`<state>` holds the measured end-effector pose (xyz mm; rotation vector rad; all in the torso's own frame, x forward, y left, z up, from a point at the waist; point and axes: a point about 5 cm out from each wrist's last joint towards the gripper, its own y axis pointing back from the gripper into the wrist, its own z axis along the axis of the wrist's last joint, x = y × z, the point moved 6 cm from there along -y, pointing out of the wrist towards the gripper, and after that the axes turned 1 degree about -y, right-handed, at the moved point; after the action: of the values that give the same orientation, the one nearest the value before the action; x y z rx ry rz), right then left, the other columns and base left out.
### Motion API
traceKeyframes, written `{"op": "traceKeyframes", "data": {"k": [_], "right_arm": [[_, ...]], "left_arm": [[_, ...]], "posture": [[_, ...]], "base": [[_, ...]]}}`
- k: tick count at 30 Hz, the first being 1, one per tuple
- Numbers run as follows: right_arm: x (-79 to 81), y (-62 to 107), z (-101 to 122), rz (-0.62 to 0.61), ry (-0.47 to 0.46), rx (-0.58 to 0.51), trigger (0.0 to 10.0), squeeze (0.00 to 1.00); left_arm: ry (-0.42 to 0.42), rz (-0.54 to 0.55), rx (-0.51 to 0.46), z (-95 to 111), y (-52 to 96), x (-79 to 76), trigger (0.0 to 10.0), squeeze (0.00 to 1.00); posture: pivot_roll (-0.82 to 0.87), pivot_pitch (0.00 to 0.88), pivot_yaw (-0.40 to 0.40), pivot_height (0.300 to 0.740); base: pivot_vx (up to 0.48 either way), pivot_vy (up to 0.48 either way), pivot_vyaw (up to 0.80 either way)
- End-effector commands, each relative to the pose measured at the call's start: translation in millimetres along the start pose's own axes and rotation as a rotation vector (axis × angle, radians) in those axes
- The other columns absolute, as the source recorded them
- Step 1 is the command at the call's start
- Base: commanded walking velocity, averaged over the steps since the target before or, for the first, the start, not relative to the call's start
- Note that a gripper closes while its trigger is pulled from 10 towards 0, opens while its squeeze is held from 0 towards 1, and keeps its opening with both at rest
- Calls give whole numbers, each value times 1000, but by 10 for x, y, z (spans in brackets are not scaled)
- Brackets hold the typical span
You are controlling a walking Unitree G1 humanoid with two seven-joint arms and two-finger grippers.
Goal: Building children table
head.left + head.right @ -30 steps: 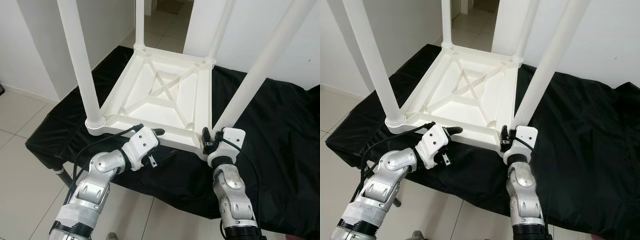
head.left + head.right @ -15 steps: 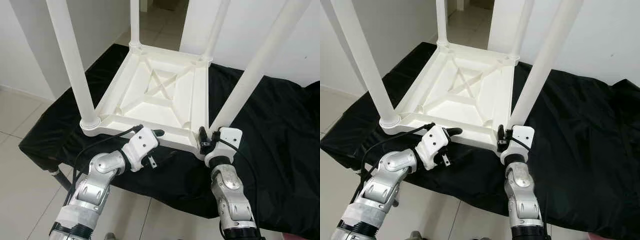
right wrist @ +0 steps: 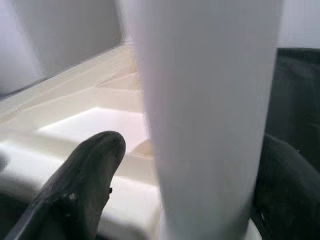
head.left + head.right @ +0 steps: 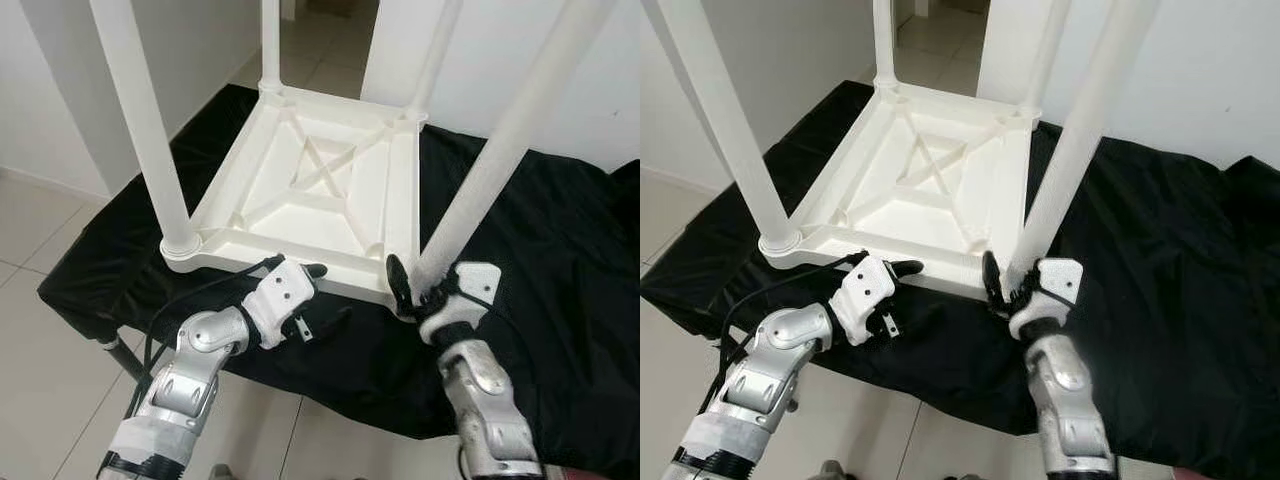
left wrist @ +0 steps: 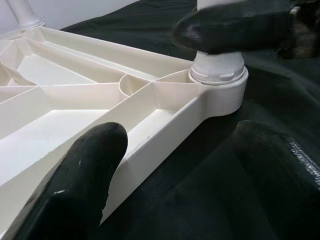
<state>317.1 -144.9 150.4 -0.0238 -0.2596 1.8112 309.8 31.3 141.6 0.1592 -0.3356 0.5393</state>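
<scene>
Since a second ago the right gripper (image 4: 418, 290) has tilted in and slid up against the near-right leg; before, it sat squarer at the corner socket. Left arm barely changed.

Right gripper: fingers apart, straddling the base of the white round plastic near-right leg (image 4: 500, 160). One black finger (image 4: 396, 282) stands at the leg's 9 o'clock side, the other is behind the leg. In the right wrist view the leg sits between the two fingers; contact can't be confirmed.

Left gripper (image 4: 322, 295): fingers apart, bracketing the near edge of the tabletop, one tip above the rim, one below over the cloth. Not visibly clamped.

The white plastic children's table (image 4: 310, 190) lies upside down, ribbed underside up with an X-shaped brace in the middle. Four legs stand upright in the corner sockets at roughly 1, 5, 7 and 11 o'clock. The near-right socket collar shows clearly in the left wrist view.

It rests on a black cloth-covered work surface (image 4: 560, 250), toward the 10 o'clock part of the cloth. Tiled floor (image 4: 40, 330) around it, white walls behind.
</scene>
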Motion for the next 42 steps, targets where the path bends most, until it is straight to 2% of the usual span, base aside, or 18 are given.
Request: {"op": "traceKeyframes", "data": {"k": [1,2,5,14,17,21,25,26,31,34,37,39,42], "right_arm": [[-33,96,-13,101,9,24,10000,0],[-33,96,-13,101,9,24,10000,0],[-143,163,-45,200,65,71,10000,0],[-205,33,-101,311,152,125,10000,0],[-188,5,-117,340,158,135,10000,0],[-18,-273,-138,457,191,134,10000,0],[23,-311,-136,485,186,133,10000,0],[42,-337,-142,503,188,137,0,0],[17,-355,-164,513,191,147,0,0],[-54,-320,-198,505,190,161,0,0],[-140,-218,-218,450,152,162,0,0],[-150,-205,-210,422,137,145,353,0],[-152,-191,-191,371,126,122,353,0]], "left_arm": [[-12,57,18,-19,-5,36,10000,0],[-12,57,18,-19,-5,36,10000,0],[-19,29,16,-6,-13,-4,10000,0],[-40,-9,26,-21,-20,-75,10000,0],[-42,-9,26,-20,-24,-69,10000,0],[-58,7,21,16,-38,-3,10000,0],[-59,12,19,28,-34,5,10000,0],[-57,20,21,28,-14,4,10000,0],[-53,30,25,20,16,-5,10000,0],[-49,37,30,10,34,-11,10000,0],[-42,35,33,-1,35,-30,10000,0],[-44,31,34,-4,30,-36,10000,0],[-43,31,33,1,23,-26,10000,0]], "posture": [[21,98,-64,740],[21,98,-64,740],[21,95,-53,740],[25,87,-42,740],[28,86,-42,740],[45,79,-47,740],[59,78,-55,740],[72,81,-63,740],[75,82,-66,740],[80,86,-68,740],[70,88,-60,740],[68,90,-58,740],[65,92,-57,740]], "base": [[0,0,0],[0,0,0],[0,0,0],[0,0,0],[0,0,0],[0,0,0],[0,0,0],[0,0,0],[0,0,0],[0,0,0],[0,0,0],[0,0,0],[0,0,0]]}}
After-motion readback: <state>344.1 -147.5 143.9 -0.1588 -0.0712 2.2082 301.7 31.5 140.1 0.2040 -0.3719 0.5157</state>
